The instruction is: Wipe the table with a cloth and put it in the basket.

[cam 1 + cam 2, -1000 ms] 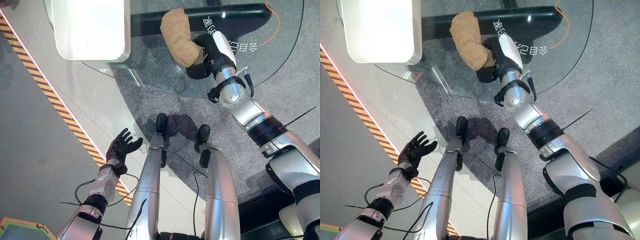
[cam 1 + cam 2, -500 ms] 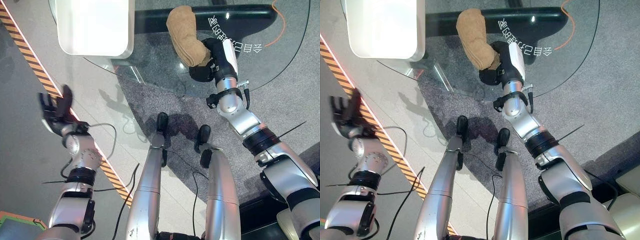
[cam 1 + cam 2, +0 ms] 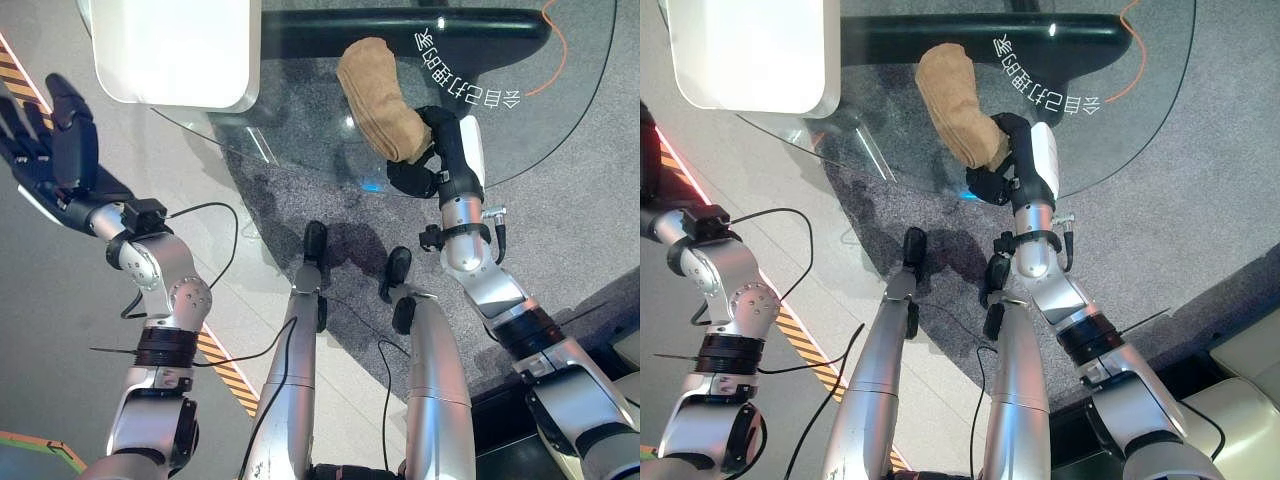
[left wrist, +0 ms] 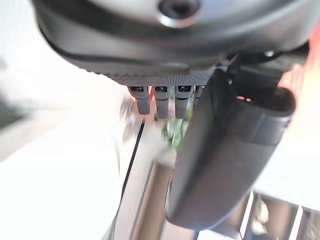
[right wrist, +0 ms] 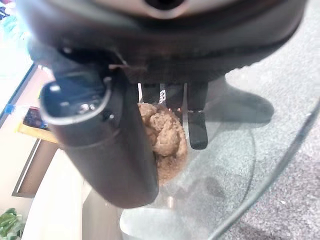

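Tan cloth (image 3: pixel 375 95) bunched on the glass counter (image 3: pixel 560 120), upper centre of frame; right hand (image 3: pixel 440 150) has fingers curled round its near end. Soft, light, will drag and fold, so best gripped at the bunched end. Glass looks slick. Left hand (image 3: pixel 55 140) raised upper left, fingers straight. Grey carpet below.

White tray (image 3: pixel 170 50) beside cloth (image 3: pixel 378 95)

There is one tan cloth (image 3: pixel 376 97), one round glass table (image 3: pixel 560 120), one white basket (image 3: pixel 170 50) and two hands: the left hand (image 3: pixel 48 140) and the right hand (image 3: pixel 440 150).
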`<state>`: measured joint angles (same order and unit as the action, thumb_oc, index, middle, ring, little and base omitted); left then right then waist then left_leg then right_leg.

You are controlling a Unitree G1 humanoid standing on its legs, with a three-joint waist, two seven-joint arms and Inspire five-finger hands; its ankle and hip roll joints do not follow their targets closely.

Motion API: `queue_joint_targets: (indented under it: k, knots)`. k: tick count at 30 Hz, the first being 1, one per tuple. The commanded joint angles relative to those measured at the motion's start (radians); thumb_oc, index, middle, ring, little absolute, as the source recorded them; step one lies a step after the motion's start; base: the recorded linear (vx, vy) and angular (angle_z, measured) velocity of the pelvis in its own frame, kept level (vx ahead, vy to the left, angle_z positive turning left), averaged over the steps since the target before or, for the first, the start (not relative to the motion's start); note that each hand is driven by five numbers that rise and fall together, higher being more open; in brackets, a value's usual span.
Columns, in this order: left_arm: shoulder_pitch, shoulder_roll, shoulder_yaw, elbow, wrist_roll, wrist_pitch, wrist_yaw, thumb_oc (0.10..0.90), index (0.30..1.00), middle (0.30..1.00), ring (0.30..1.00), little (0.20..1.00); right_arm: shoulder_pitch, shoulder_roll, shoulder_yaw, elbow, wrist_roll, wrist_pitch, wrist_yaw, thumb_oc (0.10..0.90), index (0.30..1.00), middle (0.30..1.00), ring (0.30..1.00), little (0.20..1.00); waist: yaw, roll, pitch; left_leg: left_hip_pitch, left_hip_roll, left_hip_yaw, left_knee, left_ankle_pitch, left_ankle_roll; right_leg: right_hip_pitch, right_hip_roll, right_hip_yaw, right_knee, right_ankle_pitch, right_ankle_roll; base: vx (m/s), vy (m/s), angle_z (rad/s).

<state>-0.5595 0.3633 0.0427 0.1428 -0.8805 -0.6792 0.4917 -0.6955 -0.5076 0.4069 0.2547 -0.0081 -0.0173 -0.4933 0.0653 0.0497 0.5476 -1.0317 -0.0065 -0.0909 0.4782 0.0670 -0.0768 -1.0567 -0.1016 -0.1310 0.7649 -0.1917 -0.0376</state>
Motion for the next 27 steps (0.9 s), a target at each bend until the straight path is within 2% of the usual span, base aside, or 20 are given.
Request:
queue_joint_targets:
  k: [1,4,12,17,22,27]
  knots:
    - [0.033,0.02,0.001,-0.161,0.054,0.025,-0.181,0.8,0.9,0.9,0.9,0.9,-0.029,0.025,-0.086,-0.272,-0.11,-0.21,0.002,0.1,0.3,0.3,0.3,0.2,-0.007,0.009,-0.028,0.048,-0.039,0.076,0.066,-0.11,0.078,0.054,0.038,-0.006,-0.099,0.07,0.034,0.0,0.0,0.0]
    - [0.061,0.01,-0.017,-0.212,0.011,0.08,-0.273,0.8,0.9,0.9,0.9,0.9,0.003,0.023,-0.112,-0.323,-0.132,-0.254,0.018,0.1,0.3,0.3,0.3,0.2,-0.014,0.011,-0.028,0.059,-0.038,0.083,0.065,-0.113,0.082,0.064,0.037,-0.005,-0.105,0.074,0.039,0.0,0.0,0.0]
    - [0.088,0.019,-0.068,-0.267,-0.09,0.233,-0.419,0.8,0.9,0.9,0.9,0.9,0.029,0.015,-0.155,-0.423,-0.141,-0.321,0.042,0.1,0.3,0.3,0.3,0.2,-0.031,0.014,-0.028,0.086,-0.035,0.096,0.06,-0.114,0.088,0.088,0.038,0.0,-0.124,0.088,0.049,0.0,0.0,0.0]
    - [0.093,0.025,-0.085,-0.269,-0.159,0.283,-0.482,0.8,0.9,0.9,0.9,0.9,0.037,0.01,-0.165,-0.457,-0.135,-0.345,0.052,0.1,0.3,0.3,0.3,0.2,-0.038,0.015,-0.028,0.106,-0.032,0.105,0.054,-0.114,0.089,0.106,0.038,0.001,-0.134,0.092,0.052,0.0,0.006,0.0]
    - [0.081,0.027,-0.108,-0.275,-0.235,0.362,-0.528,0.8,0.9,0.9,0.9,0.9,0.03,0.001,-0.165,-0.478,-0.12,-0.356,0.061,0.1,0.3,0.3,0.3,0.2,-0.045,0.014,-0.028,0.119,-0.029,0.113,0.05,-0.112,0.09,0.119,0.035,0.001,-0.145,0.097,0.055,0.0,0.0,0.0]
    - [0.067,0.027,-0.126,-0.272,-0.281,0.392,-0.559,0.8,0.9,0.9,0.9,0.9,0.024,-0.003,-0.157,-0.484,-0.107,-0.357,0.07,0.1,0.3,0.3,0.3,0.2,-0.05,0.012,-0.028,0.122,-0.026,0.116,0.048,-0.112,0.09,0.122,0.035,0.002,-0.149,0.1,0.056,0.0,0.0,-0.02]
